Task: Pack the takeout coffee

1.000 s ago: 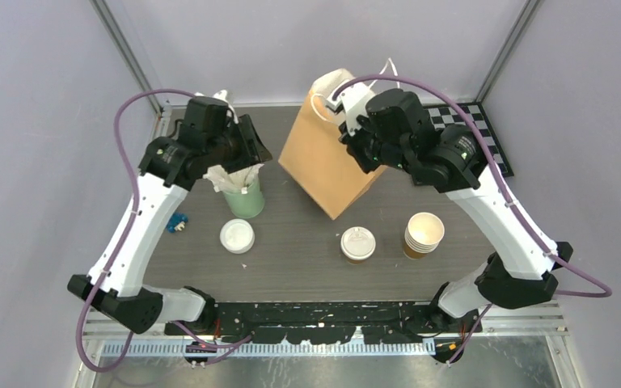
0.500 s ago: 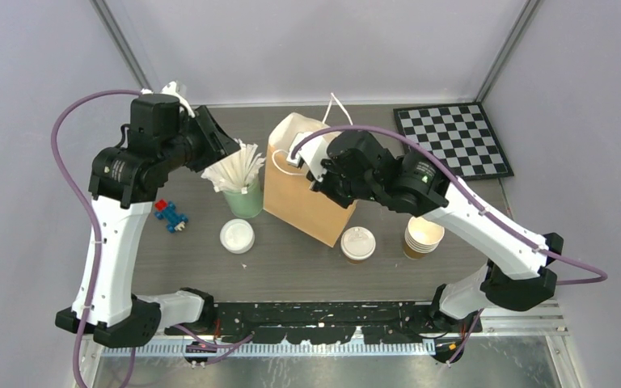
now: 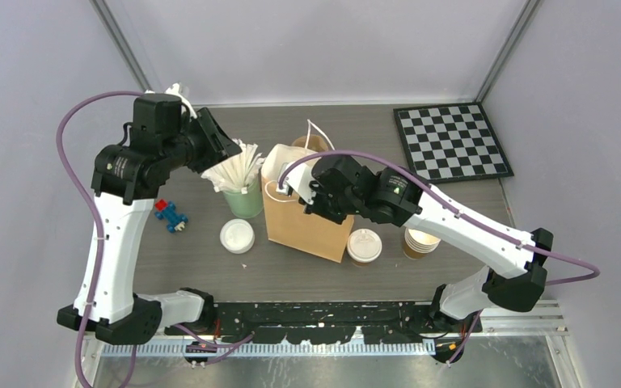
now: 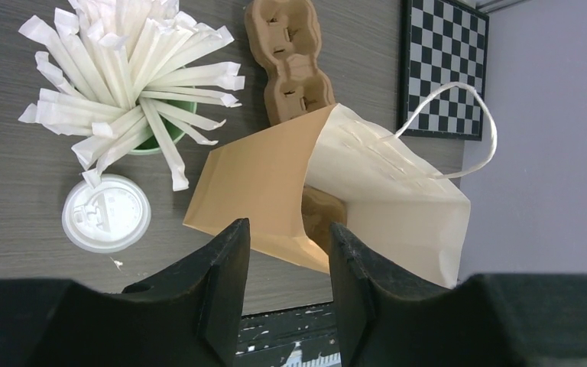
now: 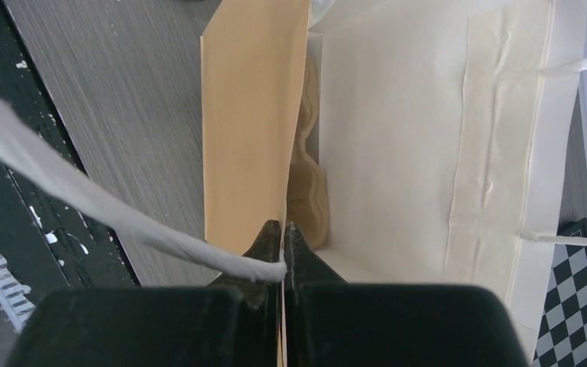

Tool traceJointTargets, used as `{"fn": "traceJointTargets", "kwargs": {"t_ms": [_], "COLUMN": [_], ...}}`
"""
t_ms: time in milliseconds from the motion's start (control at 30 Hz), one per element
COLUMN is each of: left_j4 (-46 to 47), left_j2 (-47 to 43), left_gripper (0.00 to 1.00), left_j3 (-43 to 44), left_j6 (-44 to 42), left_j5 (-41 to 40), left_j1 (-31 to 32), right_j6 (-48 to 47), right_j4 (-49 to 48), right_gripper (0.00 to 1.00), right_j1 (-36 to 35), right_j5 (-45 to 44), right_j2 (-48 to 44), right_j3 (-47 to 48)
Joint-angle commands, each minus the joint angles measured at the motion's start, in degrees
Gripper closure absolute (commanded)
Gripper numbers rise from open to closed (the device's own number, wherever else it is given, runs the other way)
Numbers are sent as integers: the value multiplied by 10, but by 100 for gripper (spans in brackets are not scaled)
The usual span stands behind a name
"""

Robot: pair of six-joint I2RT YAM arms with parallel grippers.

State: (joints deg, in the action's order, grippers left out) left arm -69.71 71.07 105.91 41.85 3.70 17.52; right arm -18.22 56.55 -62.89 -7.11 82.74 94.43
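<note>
table [image 3: 364, 133] grey woodgrain | walls [image 3: 315, 48] lilac | checkerboard [image 3: 451, 142] far-right | lidded cup [image 3: 364, 245] beside bag [image 3: 307, 222]

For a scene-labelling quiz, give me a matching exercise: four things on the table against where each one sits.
Things: 1 paper bag; 2 lidded coffee cup; 3 loose lid; 4 checkerboard.
Places: a far right corner; b beside the straw cup; c rim pinched by the right gripper; d between bag and cup stack.
Pairs: 1-c; 2-d; 3-b; 4-a.
</note>
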Motion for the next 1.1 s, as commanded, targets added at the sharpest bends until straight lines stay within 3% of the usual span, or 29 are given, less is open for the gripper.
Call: {"fn": "traceJointTargets", "kwargs": {"t_ms": [0,267,367,533,667,833,1067], "left_j4": [14,22,20,27,21,13,28], "left_j2": [5,15,17,12,10,10,7], "left_gripper": [57,56,56,55,54,52,52], "left_j3": [-1,-9,-20,-50,-64,-87,-153], "left_j6": [-1,-6,-10,-17,-32,-66,-79], "left_j5": [11,14,18,42,74,115,136], "left_j1": [-5,-7,-8,-8,-8,-8,-7], "right_j6": [-29,-53,-49,-41,-18,43,191], "right_j4": [-44,-68,-68,-52,-18,17,46], "right_gripper": [100,100,95,78,55,35,25], "right_j1": [-4,-4,-10,-18,-20,-20,-19], "right_j5": [7,23,28,20,15,22,-1], "right_j2": [-19,-14,-18,-31,-36,-57,-93], "right_j3": [-10,-26,-47,-68,-38,8,49]}}
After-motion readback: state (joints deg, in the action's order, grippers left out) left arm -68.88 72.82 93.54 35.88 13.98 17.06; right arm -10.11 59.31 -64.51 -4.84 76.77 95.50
